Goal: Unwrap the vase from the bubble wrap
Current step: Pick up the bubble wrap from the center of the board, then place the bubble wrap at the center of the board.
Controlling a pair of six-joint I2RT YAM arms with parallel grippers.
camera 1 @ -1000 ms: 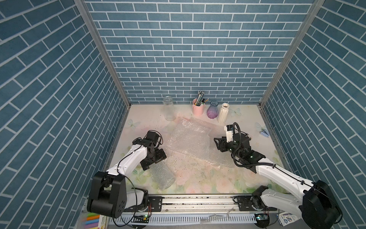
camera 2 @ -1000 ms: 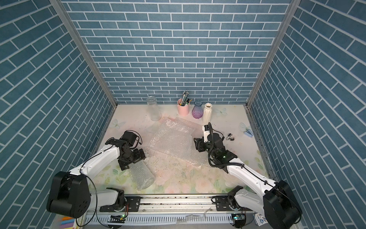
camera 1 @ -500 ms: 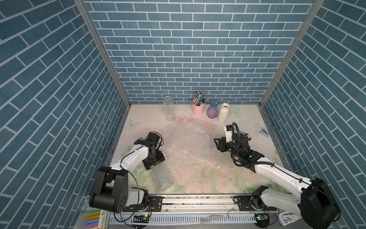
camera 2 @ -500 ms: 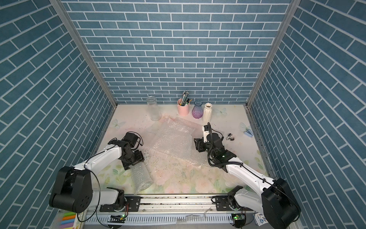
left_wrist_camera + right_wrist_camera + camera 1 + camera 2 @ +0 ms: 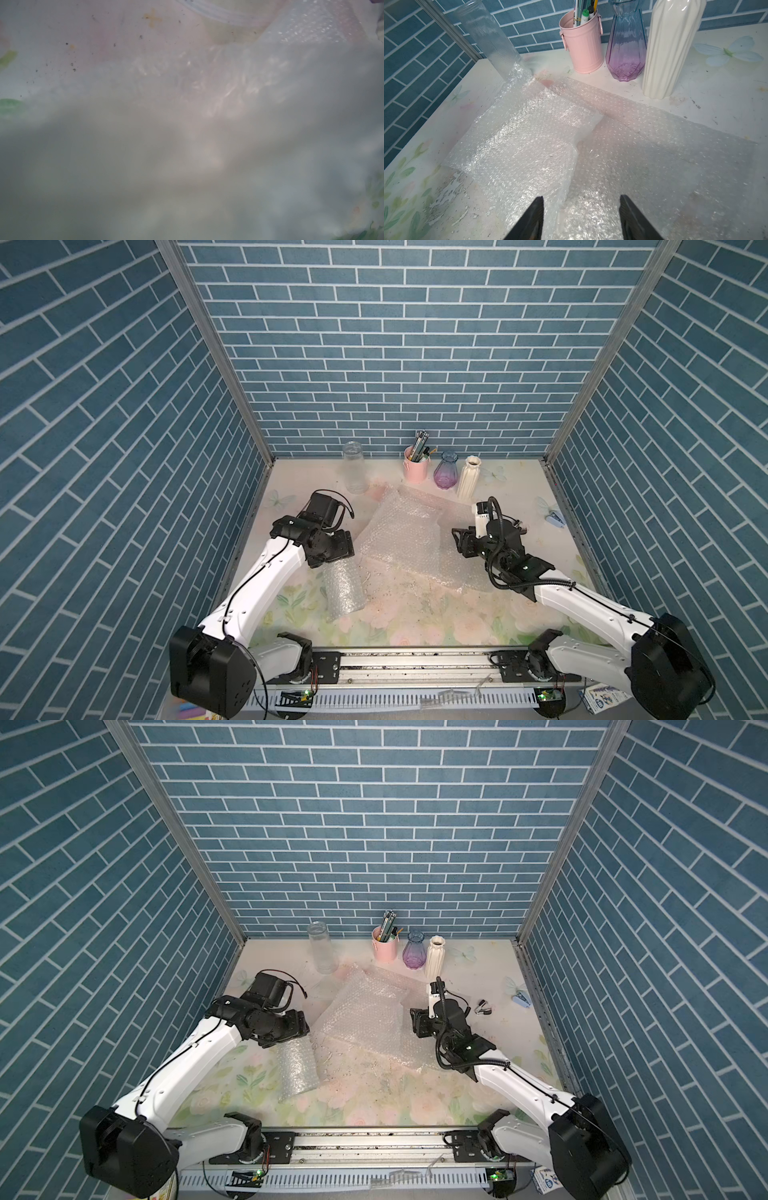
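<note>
Half a step nearer unwrapping: left gripper (image 5: 330,558) is now at the bubble wrap roll (image 5: 344,591) beside the flattened sheets (image 5: 405,531), its fingers' state impossible to tell, while right gripper (image 5: 581,207) is hovering open-fingered over them.

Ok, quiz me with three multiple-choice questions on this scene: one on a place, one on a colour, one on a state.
1. Where does the bubble-wrap roll lie? A against the back wall; B by the left arm; C atop the white vase.
2. What colour is the pen cup? A green; B black; C pink.
3. How do the right gripper's jaws stand? A open over the flat wrap; B shut on a vase; C shut on a pen.
Answers: B, both top views show it at that arm's wrist; C, pink in the right wrist view; A, its fingers stand apart there.
</note>
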